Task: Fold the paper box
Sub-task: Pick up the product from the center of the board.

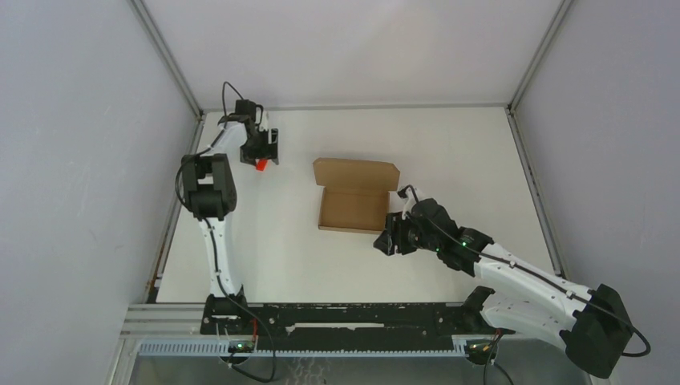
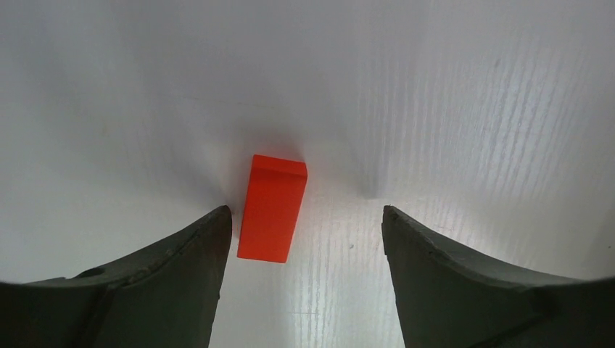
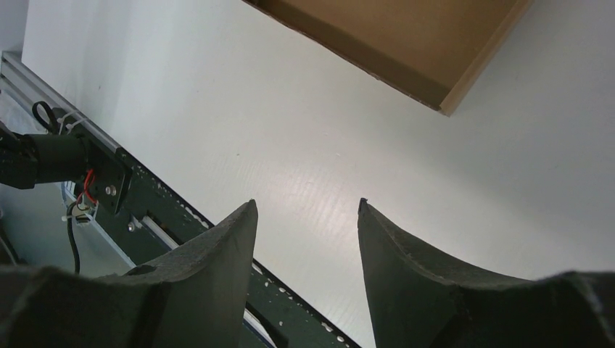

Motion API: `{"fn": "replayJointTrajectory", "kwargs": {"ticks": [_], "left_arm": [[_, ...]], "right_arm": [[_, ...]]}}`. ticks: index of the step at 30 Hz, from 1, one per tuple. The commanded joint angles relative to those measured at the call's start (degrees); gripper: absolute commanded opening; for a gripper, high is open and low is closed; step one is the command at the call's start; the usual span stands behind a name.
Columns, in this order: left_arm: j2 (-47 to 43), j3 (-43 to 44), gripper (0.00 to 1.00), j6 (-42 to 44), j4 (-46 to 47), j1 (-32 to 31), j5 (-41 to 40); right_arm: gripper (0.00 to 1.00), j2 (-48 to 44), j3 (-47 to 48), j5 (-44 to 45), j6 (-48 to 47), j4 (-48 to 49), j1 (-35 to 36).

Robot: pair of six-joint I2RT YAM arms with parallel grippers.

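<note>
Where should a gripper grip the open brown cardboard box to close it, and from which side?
Probably the brown cardboard box's lid flap, at its free far edge, coming from the far side: it is a thin sheet hinged along its near edge, so lifting there swings it shut.

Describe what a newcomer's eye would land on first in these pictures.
The plain brown cardboard paper box lies open in the middle. A small bright red block sits within the open left gripper, far left. The open right gripper hovers empty by the box's near right corner.
</note>
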Motion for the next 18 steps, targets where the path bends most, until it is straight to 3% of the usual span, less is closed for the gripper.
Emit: {"fn": "replayJointTrajectory", "kwargs": {"ticks": [1, 7, 18], "left_arm": [[0.4, 4.1, 0.80, -1.1, -2.1, 1.9, 0.8], [1.0, 5.1, 0.77, -1.4, -3.3, 2.4, 1.8], [0.6, 5.3, 0.53, -1.6, -4.4, 2.4, 0.4]], "right_arm": [[0.62, -1.3, -0.4, 1.0, 0.6, 2.5, 0.6], [0.61, -2.1, -1.2, 1.4, 0.4, 2.6, 0.6], [0.61, -3.6, -1.4, 2.0, 0.5, 2.1, 0.6]]}}
